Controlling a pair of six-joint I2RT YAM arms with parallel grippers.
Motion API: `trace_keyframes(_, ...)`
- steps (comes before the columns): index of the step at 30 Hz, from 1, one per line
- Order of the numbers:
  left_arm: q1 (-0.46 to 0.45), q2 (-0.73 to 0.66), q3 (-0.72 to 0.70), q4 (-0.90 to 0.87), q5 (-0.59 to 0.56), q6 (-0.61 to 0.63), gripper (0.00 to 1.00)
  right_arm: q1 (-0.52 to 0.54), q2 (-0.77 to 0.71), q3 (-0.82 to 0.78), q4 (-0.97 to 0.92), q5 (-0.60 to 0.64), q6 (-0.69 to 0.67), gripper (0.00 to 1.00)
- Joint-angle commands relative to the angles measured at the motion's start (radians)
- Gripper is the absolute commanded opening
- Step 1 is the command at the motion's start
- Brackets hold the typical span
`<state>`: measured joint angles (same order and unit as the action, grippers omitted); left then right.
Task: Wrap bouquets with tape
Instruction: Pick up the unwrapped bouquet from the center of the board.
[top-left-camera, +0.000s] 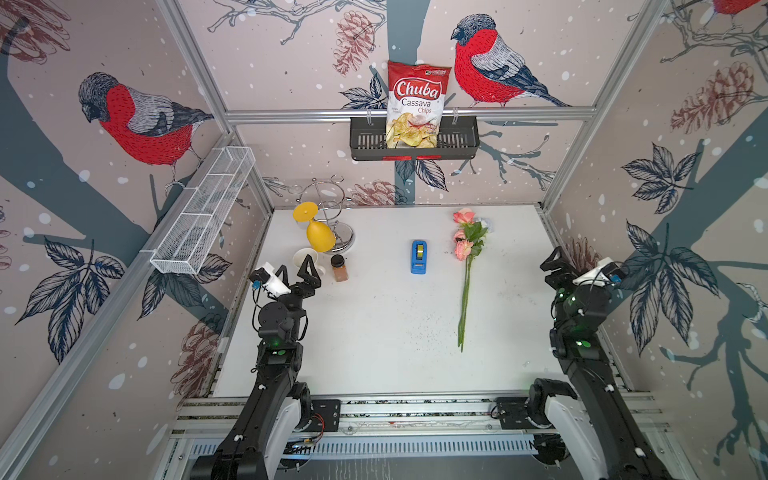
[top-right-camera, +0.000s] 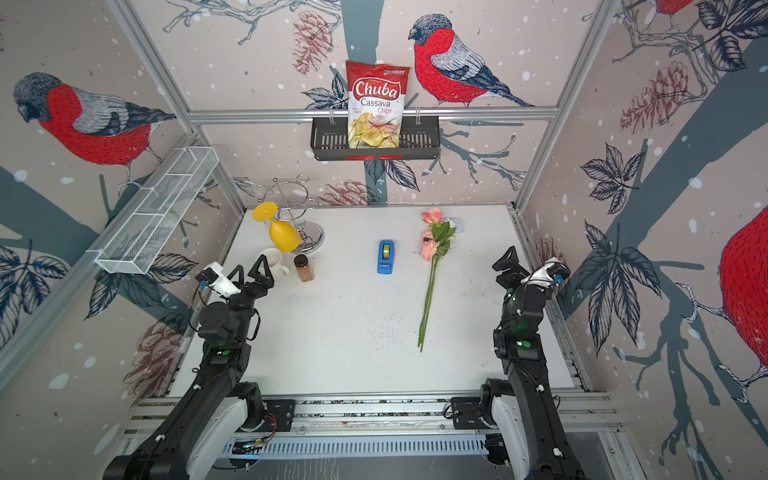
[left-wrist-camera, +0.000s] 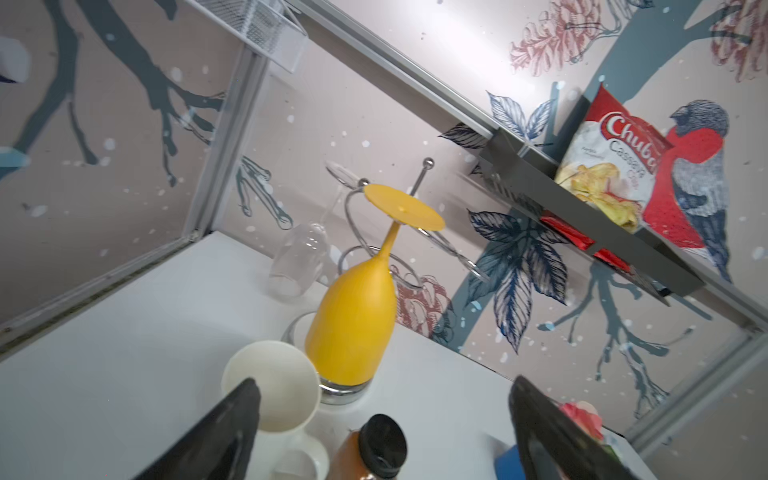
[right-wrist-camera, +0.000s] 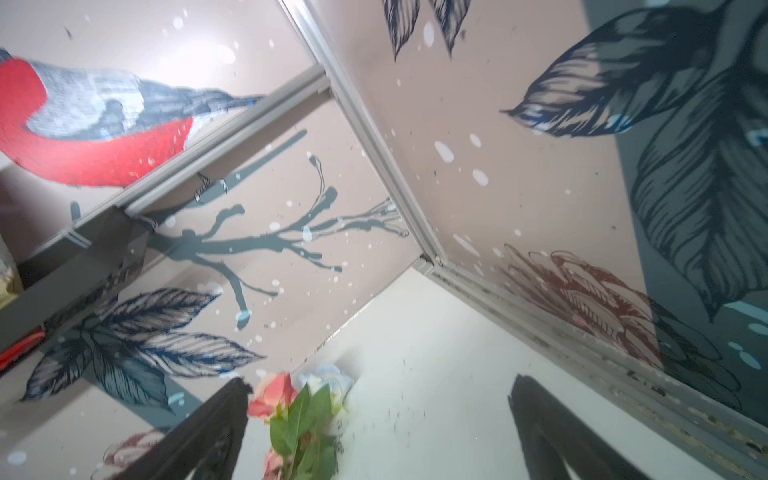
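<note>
Wrapping not yet begun: your left gripper (top-left-camera: 296, 270) and right gripper (top-left-camera: 555, 259) hang spread and empty at the table's edges. The bouquet (top-left-camera: 467, 249) lies right of centre, stems pointing near, with the tape dispenser (top-left-camera: 419, 257) to its left. The next move is likely to pin the stems before drawing tape

We found the near half of the table (top-left-camera: 353, 353) bare but for the bouquet's stems. The tape (top-left-camera: 419, 257) stood alone mid-table with open lanes on both sides. The bouquet (top-left-camera: 468, 274) lay to its right, apart from it, its stems running down the table. Just ahead of the left gripper (top-left-camera: 296, 264) we met a crowd: cup (top-left-camera: 301, 255), jar (top-left-camera: 340, 268), yellow glass (top-left-camera: 320, 237) and wire rack (top-left-camera: 348, 243), close together. The right gripper (top-left-camera: 557, 262) sat near the side wall (top-left-camera: 623, 249), with bare table between it and the stems.
</note>
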<state>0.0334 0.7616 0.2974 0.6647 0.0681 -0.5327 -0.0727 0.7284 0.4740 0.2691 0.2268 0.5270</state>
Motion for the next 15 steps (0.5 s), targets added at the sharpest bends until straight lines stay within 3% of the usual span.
trace_keyframes(1,-0.059,0.033,0.192,-0.352,0.165,-0.021,0.83,0.022,0.089,0.125,-0.351,-0.183,0.026,0.98)
trace_keyframes(3,-0.160,0.074,0.263,-0.496,0.109,0.000,0.82,0.109,0.164,0.181,-0.404,-0.181,0.018,0.98)
trace_keyframes(7,-0.350,0.138,0.276,-0.582,0.058,0.023,0.85,0.373,0.328,0.265,-0.439,-0.018,-0.005,1.00)
trace_keyframes(11,-0.425,0.166,0.257,-0.609,0.063,0.046,0.87,0.423,0.513,0.317,-0.425,-0.099,0.018,0.93)
trace_keyframes(15,-0.445,0.144,0.233,-0.629,0.042,0.076,0.88,0.455,0.726,0.399,-0.424,-0.090,0.034,0.81)
